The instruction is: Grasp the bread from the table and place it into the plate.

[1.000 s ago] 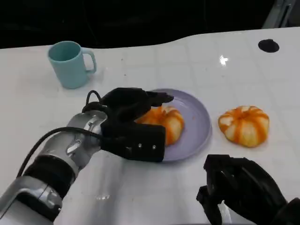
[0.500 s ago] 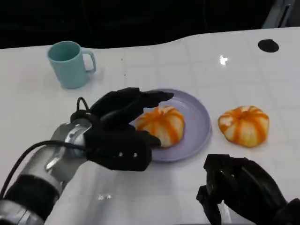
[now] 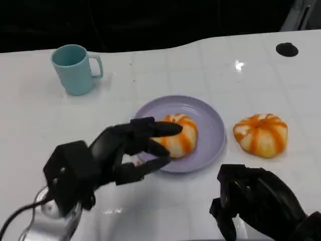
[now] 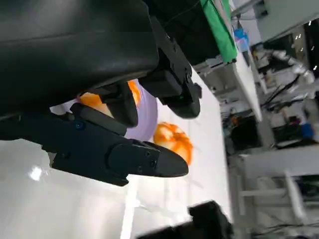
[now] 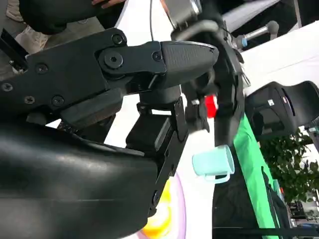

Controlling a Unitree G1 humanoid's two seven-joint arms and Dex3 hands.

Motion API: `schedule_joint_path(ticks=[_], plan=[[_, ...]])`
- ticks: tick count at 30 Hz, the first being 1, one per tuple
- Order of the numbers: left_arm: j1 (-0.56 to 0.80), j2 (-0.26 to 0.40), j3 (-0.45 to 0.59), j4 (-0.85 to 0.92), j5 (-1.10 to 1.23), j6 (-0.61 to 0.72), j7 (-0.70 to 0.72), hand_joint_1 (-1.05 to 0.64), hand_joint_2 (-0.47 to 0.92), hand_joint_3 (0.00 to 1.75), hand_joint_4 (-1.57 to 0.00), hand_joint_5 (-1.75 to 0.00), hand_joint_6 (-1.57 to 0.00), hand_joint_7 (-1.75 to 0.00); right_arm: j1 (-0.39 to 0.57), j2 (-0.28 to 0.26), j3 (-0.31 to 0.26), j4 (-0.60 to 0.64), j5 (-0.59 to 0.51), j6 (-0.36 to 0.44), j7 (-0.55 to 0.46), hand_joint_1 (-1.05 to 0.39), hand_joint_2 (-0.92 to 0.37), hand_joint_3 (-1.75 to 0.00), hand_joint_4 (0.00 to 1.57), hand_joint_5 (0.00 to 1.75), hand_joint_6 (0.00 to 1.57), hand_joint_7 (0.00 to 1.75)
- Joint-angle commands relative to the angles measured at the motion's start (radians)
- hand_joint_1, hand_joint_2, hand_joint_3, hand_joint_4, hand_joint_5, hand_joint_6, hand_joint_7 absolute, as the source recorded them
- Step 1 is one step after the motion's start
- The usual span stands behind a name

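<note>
One orange-striped bread (image 3: 180, 133) lies on the lilac plate (image 3: 213, 125) in the head view. My left hand (image 3: 115, 153) hovers just short of the plate's near-left rim, fingers spread and pointing at that bread, holding nothing. A second, similar bread (image 3: 261, 134) sits on the table right of the plate. My right hand (image 3: 256, 201) rests at the lower right, near the table's front edge, holding nothing. The left wrist view has my fingers (image 4: 124, 154) before the plate (image 4: 144, 119) and the second bread (image 4: 172, 142) beyond.
A teal mug (image 3: 75, 68) stands at the back left, well apart from the plate; it also appears in the right wrist view (image 5: 214, 162). A small black disc (image 3: 287, 48) lies at the far right. The white table's back edge runs behind them.
My left hand has let go of the bread on the plate and drawn back toward me, up and left. The bread stays on the plate. My right hand has not moved.
</note>
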Motion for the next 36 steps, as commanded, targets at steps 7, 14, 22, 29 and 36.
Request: schedule_joint_path(ticks=[7,14,22,29,36], plan=[[0.295,-0.042,0.037,-0.241,-0.198,0.184,-0.003,-0.61,0.92,0.5,-0.73,-1.74,-0.5,-1.74,-0.001,-0.016,-0.013,-0.008,0.013,0.016,0.004,-0.9,-0.92,-0.36,1.28,1.6,1.09,1.5],[0.396,-0.061,0.04,-0.322,-0.256,0.258,0.013,-0.59,0.92,0.41,-0.82,-1.75,-0.62,-1.75,-0.008,-0.025,-0.023,0.0,0.017,0.017,0.015,-0.91,-0.92,-0.36,1.28,1.6,1.09,1.51],[0.387,-0.079,0.047,-0.234,-0.28,0.212,-0.049,-0.6,0.92,0.36,-0.91,-1.75,-0.69,-1.75,-0.01,-0.03,-0.03,0.009,0.014,0.008,0.022,-0.92,-0.92,-0.35,1.29,1.6,1.1,1.5],[0.351,-0.088,0.06,-0.175,-0.282,0.177,-0.08,-0.61,0.92,0.34,-0.91,-1.75,-0.68,-1.75,-0.019,-0.031,-0.033,0.022,0.021,0.018,0.034,-0.91,-0.92,-0.34,1.29,1.6,1.1,1.51],[0.322,-0.086,0.084,-0.126,-0.275,0.119,-0.12,-0.63,0.92,0.32,-0.89,-1.75,-0.65,-1.75,-0.032,-0.008,-0.021,0.048,0.017,0.015,0.029,-0.91,-0.92,-0.33,1.29,1.62,1.11,1.54]])
